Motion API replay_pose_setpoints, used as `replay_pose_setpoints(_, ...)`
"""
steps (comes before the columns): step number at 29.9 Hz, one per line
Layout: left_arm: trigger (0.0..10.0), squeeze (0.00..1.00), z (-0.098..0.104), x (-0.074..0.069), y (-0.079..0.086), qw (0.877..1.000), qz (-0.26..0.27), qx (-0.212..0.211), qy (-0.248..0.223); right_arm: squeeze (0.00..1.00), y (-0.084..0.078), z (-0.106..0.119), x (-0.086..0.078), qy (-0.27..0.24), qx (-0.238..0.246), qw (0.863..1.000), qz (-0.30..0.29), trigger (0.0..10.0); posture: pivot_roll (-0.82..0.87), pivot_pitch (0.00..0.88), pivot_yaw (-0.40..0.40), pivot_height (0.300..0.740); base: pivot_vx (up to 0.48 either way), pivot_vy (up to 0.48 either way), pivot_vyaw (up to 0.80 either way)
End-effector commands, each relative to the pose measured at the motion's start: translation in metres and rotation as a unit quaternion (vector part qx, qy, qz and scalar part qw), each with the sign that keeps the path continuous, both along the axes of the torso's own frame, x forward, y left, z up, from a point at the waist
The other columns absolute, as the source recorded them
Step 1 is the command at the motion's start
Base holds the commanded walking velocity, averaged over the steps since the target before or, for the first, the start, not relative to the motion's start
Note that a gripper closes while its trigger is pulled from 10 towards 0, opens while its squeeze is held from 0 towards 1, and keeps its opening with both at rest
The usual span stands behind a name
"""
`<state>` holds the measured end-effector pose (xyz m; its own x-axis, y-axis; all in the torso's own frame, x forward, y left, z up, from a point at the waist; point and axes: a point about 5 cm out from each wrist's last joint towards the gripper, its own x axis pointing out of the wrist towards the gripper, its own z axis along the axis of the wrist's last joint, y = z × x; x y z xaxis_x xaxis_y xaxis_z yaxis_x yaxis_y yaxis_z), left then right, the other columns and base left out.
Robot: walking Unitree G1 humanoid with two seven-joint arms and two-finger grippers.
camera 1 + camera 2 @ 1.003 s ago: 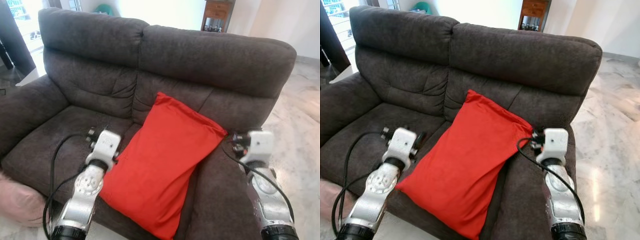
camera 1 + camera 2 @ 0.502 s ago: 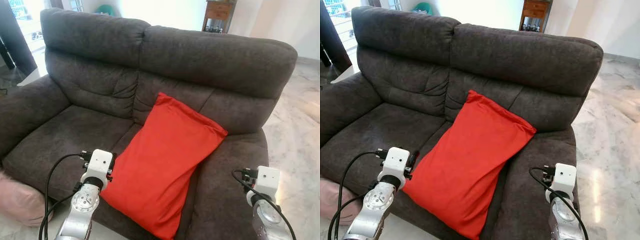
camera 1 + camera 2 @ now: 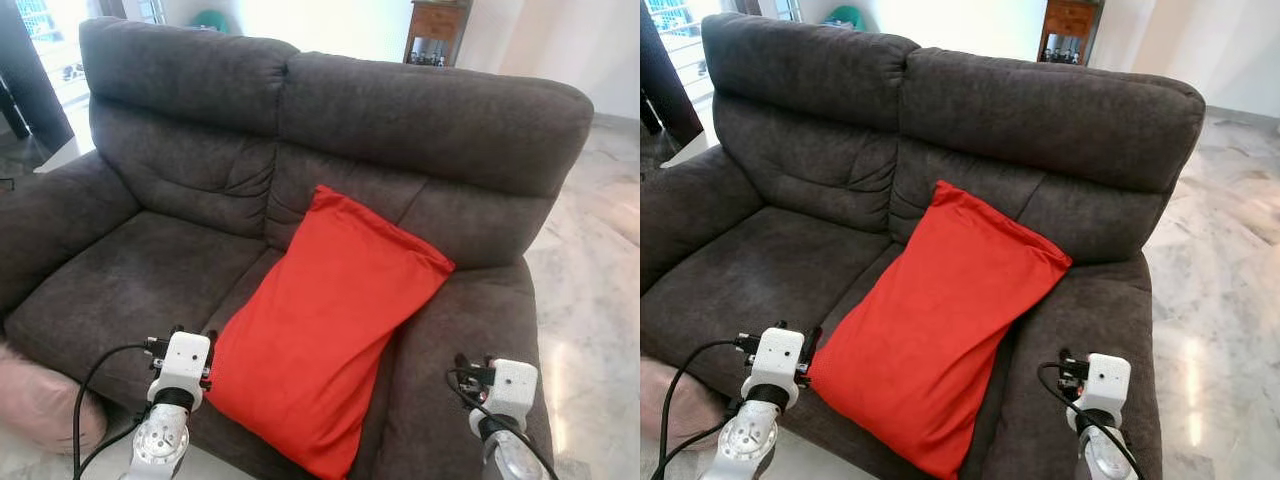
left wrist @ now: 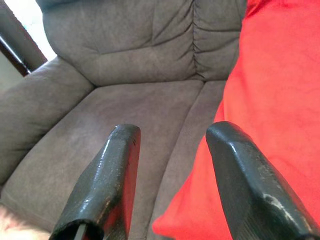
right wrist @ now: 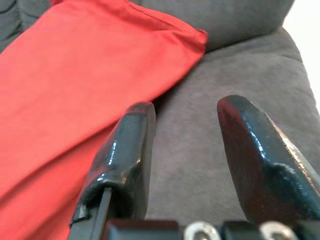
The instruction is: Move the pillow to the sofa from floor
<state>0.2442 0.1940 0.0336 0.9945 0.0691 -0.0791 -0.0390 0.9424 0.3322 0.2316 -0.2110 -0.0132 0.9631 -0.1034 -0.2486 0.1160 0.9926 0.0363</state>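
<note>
- Left gripper (image 4: 170, 165) sat low at the sofa's front edge, wrist raised off the seat, just beside the red pillow's (image 3: 325, 325) lower left corner. Jaws spread, nothing between them.
- Left wrist view: one finger (image 4: 107, 185) over bare grey seat cushion, the other over the pillow's edge. Not touching the fabric as far as could be seen.
- Right gripper (image 5: 185, 145) low over the sofa's right armrest, near the front, wrist block pointing toward the backrest. Jaws spread, holding nothing.
- Right wrist view: one finger (image 5: 125, 155) lined up with the seam where pillow met armrest, the other over plain armrest.
- Pillow lay on the dark grey sofa (image 3: 200, 130), tilted: top corner propped against the backrest, lower end overhanging the seat's front edge. It covered the right seat and leaned against the right armrest.
- Left seat cushion bare, open room there between pillow and left armrest.
- A pink cushion (image 3: 40, 405) sat on the floor by the sofa's front left corner, close to the left arm's black cable.
- Pale marble floor (image 3: 590, 250) open to the right of the sofa.
- Wooden cabinet (image 3: 437, 30) stood behind the backrest, well apart.
</note>
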Motion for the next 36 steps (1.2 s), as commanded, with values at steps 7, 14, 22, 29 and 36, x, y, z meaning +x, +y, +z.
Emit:
replay_pose_setpoints(7,10.0,0.00,-0.014,-0.010,0.000,1.000,-0.005,0.011,-0.004,0.00,0.005,-0.016,-0.032,0.004,0.005,1.000,0.007,10.0,0.06,0.000,-0.043,0.740,0.000,0.000,0.00)
replay_pose_setpoints(14,10.0,0.00,-0.018,-0.010,0.003,1.000,0.008,0.002,0.000,0.00,0.008,-0.019,-0.035,0.010,0.010,1.000,0.007,10.0,0.06,0.000,-0.040,0.740,0.000,0.000,0.00)
replay_pose_setpoints(22,10.0,0.00,-0.019,-0.007,0.001,1.000,0.000,0.004,-0.002,0.00,0.005,-0.021,-0.032,0.017,0.014,1.000,-0.008,10.0,0.06,0.000,-0.041,0.740,0.000,0.000,0.00)
replay_pose_setpoints(29,10.0,0.00,-0.023,-0.007,0.001,1.000,-0.005,0.006,0.002,0.00,0.000,-0.029,-0.037,0.049,0.020,0.999,-0.010,10.0,0.07,0.000,-0.043,0.740,0.000,0.000,0.00)
replay_pose_setpoints(36,10.0,0.00,-0.031,-0.008,0.005,1.000,-0.004,0.009,0.018,0.00,-0.001,-0.034,-0.039,0.067,0.024,0.997,-0.010,10.0,0.07,0.000,-0.043,0.740,0.000,0.000,0.00)
